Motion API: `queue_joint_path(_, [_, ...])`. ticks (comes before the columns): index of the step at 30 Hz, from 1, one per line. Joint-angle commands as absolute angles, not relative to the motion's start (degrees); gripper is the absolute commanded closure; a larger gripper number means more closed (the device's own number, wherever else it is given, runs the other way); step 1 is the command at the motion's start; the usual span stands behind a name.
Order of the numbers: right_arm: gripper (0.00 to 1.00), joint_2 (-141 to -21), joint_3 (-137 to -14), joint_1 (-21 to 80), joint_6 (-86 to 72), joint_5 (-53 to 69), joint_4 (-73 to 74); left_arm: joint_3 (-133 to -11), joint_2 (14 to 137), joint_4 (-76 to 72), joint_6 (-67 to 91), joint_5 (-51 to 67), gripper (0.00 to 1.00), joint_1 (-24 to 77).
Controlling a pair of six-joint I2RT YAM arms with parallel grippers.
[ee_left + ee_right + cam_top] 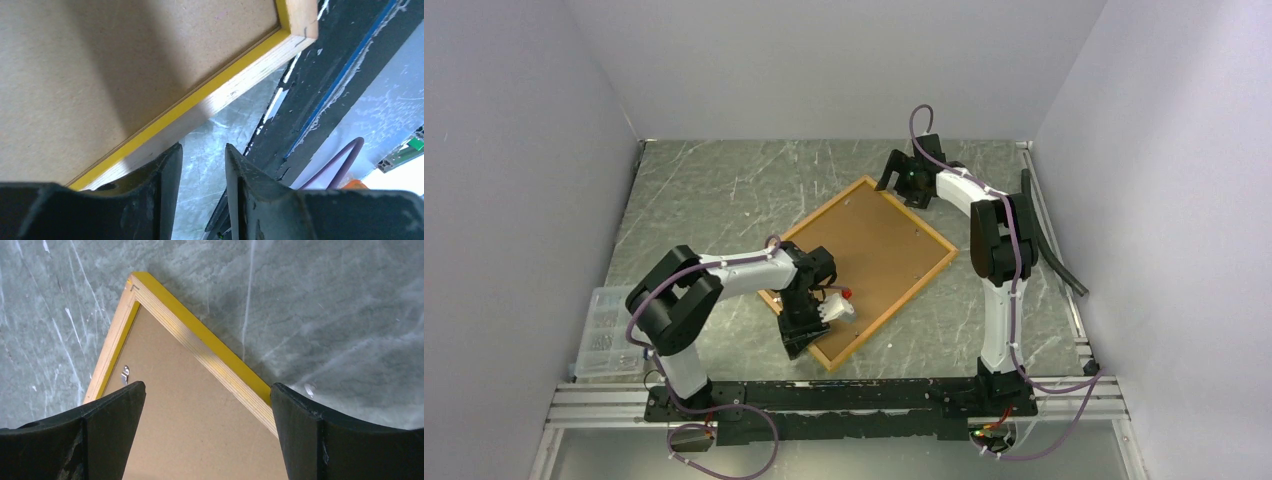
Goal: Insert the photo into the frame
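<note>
The frame [894,306] lies face down and skewed on the table, pale wood back up, with the brown backing board [864,245] inside it. The photo is hidden. My left gripper [799,340] is at the frame's near corner; in the left wrist view [202,152] its jaws stand a narrow gap apart, empty, just off the frame's rail [210,102]. My right gripper [899,192] hovers over the far corner; in the right wrist view [207,390] it is wide open and empty above the rail [210,352] and board [190,430].
A clear plastic box [602,330] of small parts sits at the near left. A black hose [1049,240] runs along the right wall. An aluminium rail [824,400] spans the near edge. A small metal clip [125,374] sits on the board by the far corner.
</note>
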State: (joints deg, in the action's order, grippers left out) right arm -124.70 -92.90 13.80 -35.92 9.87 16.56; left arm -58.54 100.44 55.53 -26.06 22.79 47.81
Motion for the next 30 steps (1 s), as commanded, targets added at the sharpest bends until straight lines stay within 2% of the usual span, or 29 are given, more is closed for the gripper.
queue_joint_path(1, [0.00, -118.04, -95.69, 12.68, -34.16, 5.58, 24.00, -62.08, 94.50, 54.28, -29.16, 27.73, 0.55, 42.92])
queue_joint_path(5, [0.00, -108.68, -88.71, 12.33, -34.66, 3.02, 23.95, -71.14, 91.04, 61.17, -33.54, 33.69, 0.49, 29.21])
queue_joint_path(8, [0.00, -99.59, -77.86, 12.39, -37.31, 4.92, 22.12, -79.18, 93.87, 59.36, -32.63, 33.54, 0.50, 19.16])
queue_joint_path(11, [0.00, -90.53, -65.24, 12.56, -40.12, 8.59, 19.55, -87.29, 100.44, 55.11, -28.06, 31.47, 0.52, 11.51])
queue_joint_path(16, [0.00, -78.20, -48.56, 16.19, -43.08, 12.29, 19.87, -100.27, 116.16, 53.92, -17.72, 32.51, 0.62, 1.18])
queue_joint_path(19, [0.00, -72.67, -42.20, 19.12, -44.78, 12.68, 21.99, -103.14, 121.87, 53.01, -14.35, 34.34, 0.63, -2.15])
queue_joint_path(24, [0.00, -67.40, -34.48, 21.67, -47.87, 14.03, 22.30, -99.11, 123.40, 49.46, -12.74, 35.60, 0.65, -2.38])
queue_joint_path(30, [0.00, -71.46, -33.56, 21.51, -47.43, 15.54, 16.77, -92.69, 123.86, 48.67, -14.22, 36.61, 0.70, -1.49])
